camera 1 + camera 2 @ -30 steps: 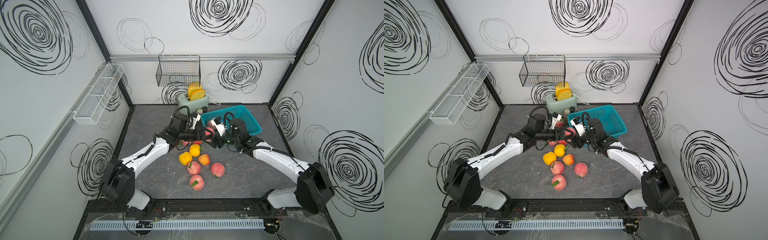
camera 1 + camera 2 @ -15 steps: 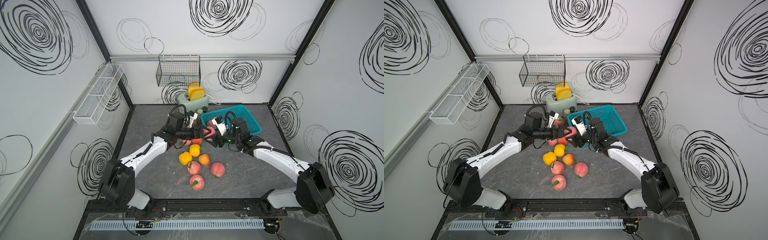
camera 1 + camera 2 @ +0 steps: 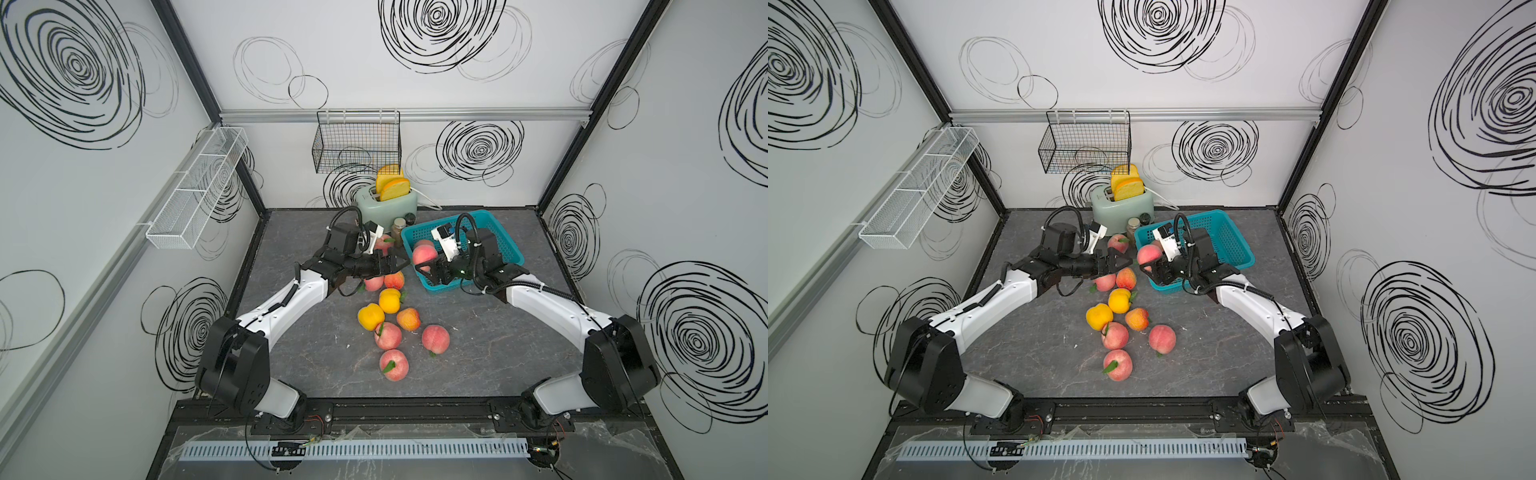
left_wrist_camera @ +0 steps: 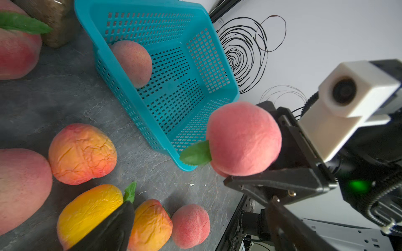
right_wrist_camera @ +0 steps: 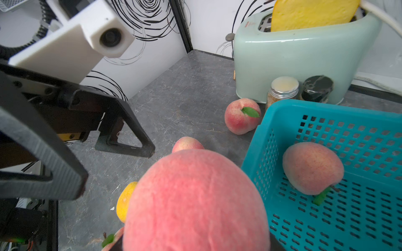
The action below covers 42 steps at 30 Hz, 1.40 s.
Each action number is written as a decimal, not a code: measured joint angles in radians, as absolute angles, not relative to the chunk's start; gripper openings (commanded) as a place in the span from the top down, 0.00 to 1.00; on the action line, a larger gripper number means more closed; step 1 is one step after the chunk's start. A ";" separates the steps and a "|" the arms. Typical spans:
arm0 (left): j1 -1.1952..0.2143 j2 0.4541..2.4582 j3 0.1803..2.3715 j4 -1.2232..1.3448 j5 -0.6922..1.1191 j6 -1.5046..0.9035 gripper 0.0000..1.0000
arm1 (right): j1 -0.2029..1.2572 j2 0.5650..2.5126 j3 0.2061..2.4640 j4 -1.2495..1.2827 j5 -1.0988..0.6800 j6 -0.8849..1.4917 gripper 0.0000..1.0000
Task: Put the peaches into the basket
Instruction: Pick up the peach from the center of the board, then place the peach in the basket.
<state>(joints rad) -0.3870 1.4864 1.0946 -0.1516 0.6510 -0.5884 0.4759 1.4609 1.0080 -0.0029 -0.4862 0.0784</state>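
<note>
My right gripper (image 3: 426,266) is shut on a pink peach (image 3: 424,254) with a green leaf, held in the air just over the near left corner of the teal basket (image 3: 473,216). The bottom middle of the right wrist view is filled by this peach (image 5: 195,202). One pink peach (image 4: 132,63) lies inside the basket. My left gripper (image 3: 395,262) stands open and empty, a short gap to the left of the held peach (image 4: 243,139). Several loose peaches (image 3: 390,328), pink, orange-red and yellow-orange, lie on the grey table in front of both grippers.
A mint toaster (image 3: 388,203) with bread slices stands at the back, two small jars (image 3: 399,226) before it and a lone peach (image 3: 384,243) beside them. A black wire basket (image 3: 357,145) hangs on the back wall, a white mesh rack (image 3: 195,187) on the left wall.
Both grippers were on the pink peach a second ago. The left gripper has opened and drawn back a little to the left, and the right gripper alone holds the peach by the basket.
</note>
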 measured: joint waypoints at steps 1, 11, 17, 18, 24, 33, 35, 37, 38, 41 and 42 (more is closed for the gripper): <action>-0.385 1.486 1.099 -0.163 0.644 -0.581 0.02 | 0.469 1.464 1.013 -0.007 -0.485 0.080 0.35; -0.379 1.486 1.128 -0.187 0.588 -0.519 0.02 | 0.386 1.538 1.098 -0.073 -0.458 0.082 0.35; -0.379 1.486 1.169 -0.195 0.555 -0.493 0.02 | 0.331 1.567 1.145 -0.101 -0.439 0.082 0.35; -0.379 1.487 1.178 -0.196 0.548 -0.489 0.02 | 0.322 1.574 1.153 -0.105 -0.437 0.083 0.35; -0.385 1.503 1.222 -0.207 0.504 -0.467 0.02 | 0.294 1.621 1.193 -0.125 -0.414 0.086 0.35; -0.419 1.541 1.285 -0.224 0.426 -0.425 0.02 | 0.254 1.694 1.267 -0.146 -0.392 0.097 0.35; -0.423 1.555 1.299 -0.224 0.418 -0.419 0.02 | 0.244 1.705 1.275 -0.150 -0.389 0.098 0.35; -0.427 1.572 1.314 -0.224 0.409 -0.416 0.02 | 0.234 1.719 1.285 -0.150 -0.385 0.099 0.35; -0.429 1.579 1.320 -0.226 0.405 -0.415 0.02 | 0.230 1.727 1.290 -0.151 -0.385 0.099 0.35; -0.432 1.604 1.344 -0.230 0.395 -0.414 0.02 | 0.220 1.751 1.302 -0.151 -0.381 0.101 0.35; -0.435 1.613 1.354 -0.231 0.393 -0.414 0.02 | 0.217 1.758 1.302 -0.150 -0.377 0.101 0.35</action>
